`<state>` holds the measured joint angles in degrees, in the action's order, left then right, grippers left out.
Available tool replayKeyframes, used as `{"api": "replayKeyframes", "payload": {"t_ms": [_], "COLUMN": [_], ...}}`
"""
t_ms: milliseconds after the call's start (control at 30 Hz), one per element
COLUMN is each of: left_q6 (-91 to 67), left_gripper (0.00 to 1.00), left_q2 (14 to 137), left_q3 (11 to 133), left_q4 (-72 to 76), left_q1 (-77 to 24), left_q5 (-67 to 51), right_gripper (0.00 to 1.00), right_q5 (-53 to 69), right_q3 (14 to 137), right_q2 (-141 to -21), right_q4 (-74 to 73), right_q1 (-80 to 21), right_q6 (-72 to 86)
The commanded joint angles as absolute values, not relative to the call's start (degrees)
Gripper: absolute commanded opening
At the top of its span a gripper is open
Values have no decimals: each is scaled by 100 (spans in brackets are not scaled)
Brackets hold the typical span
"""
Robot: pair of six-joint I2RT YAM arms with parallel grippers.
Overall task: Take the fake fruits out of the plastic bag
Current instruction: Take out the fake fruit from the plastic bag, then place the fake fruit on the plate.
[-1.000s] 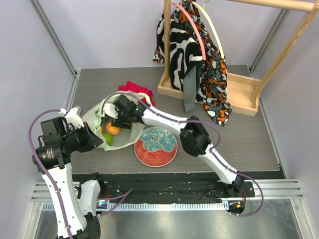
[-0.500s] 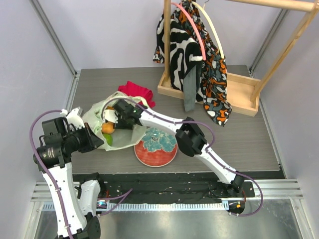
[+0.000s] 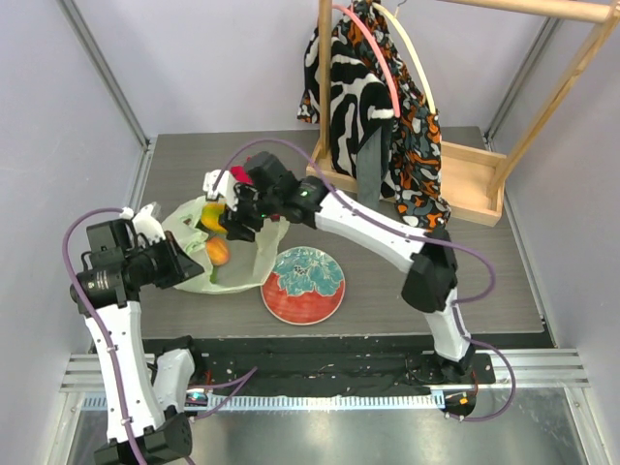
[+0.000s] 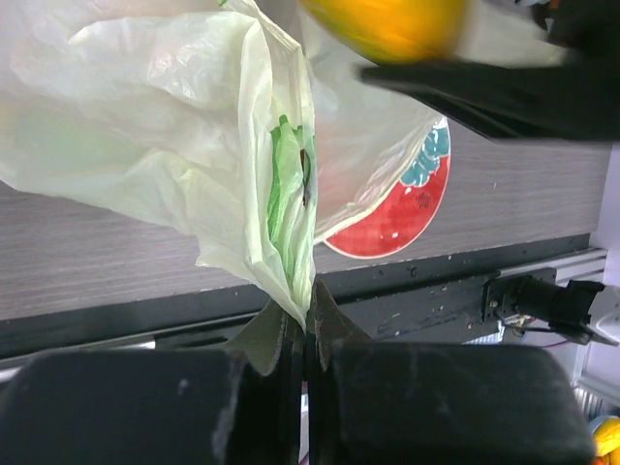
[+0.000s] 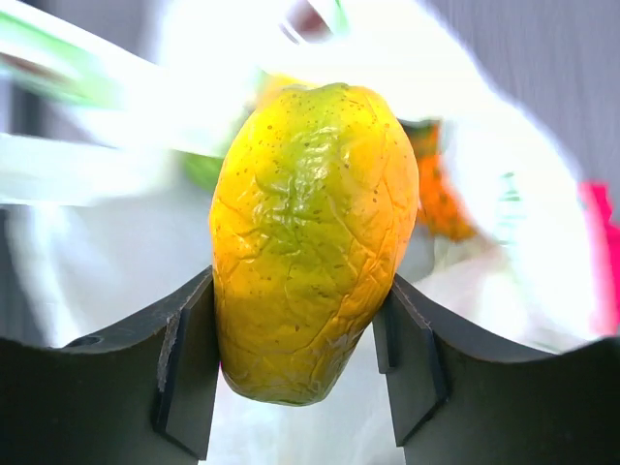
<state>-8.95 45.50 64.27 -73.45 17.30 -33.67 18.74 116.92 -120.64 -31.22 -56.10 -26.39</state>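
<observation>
The fake fruits were found in two places with respect to the plastic bag (image 3: 182,228). A yellow-orange mango (image 3: 214,213) was held just above the far side of the bag's open mouth. An orange round fruit (image 3: 218,252) was seen lower, inside the bag; what else lay inside could not be told.

The mango was pinched by the right gripper (image 5: 300,363), with the fingers pressed on its two narrow sides. Its long axis was set across the line between the fingers, and one end stuck out well past the tips. The left gripper (image 4: 308,325) was pressed together on a fold of the bag's near-left edge, so that the mouth was held open.

The coming move was judged to turn on one relation. A red plate (image 3: 304,295) lay just beside the bag on its near-right side, so the mango would have to be carried that way, clear of the bag's rim. The right arm was the nearer one.

No brand, label or writing could be read; only a blue-green flower pattern was seen on the plate.
</observation>
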Motion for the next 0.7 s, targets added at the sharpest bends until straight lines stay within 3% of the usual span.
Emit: {"api": "replayKeyframes", "payload": {"t_ms": [0,367,533,667], "left_q6": [-1195,-1748,-2109,-2031], "left_gripper": [0,0,0,0], "left_q2": [4649,5044,5186,5001], "left_q3": [6486,6688,6979,6935], "left_q4": [-6768,-5758,-5599,-5747], "left_q1": [1740,1740,1802,1802], "left_q5": [-3428,-3471,-3683,-3727], "right_gripper": [24,23,19,18], "right_q5": [3005,1865,548,89], "right_q3": [11426,8632,7920,7726], "right_q2": [-11138,-8554,-8577,-9375], "right_q4": [-2864,-4409,-4930,-4582], "right_q1": [-5537,-5414,-5283,-4958], "right_q6": [-1662,-2371,-2523,-2531]}}
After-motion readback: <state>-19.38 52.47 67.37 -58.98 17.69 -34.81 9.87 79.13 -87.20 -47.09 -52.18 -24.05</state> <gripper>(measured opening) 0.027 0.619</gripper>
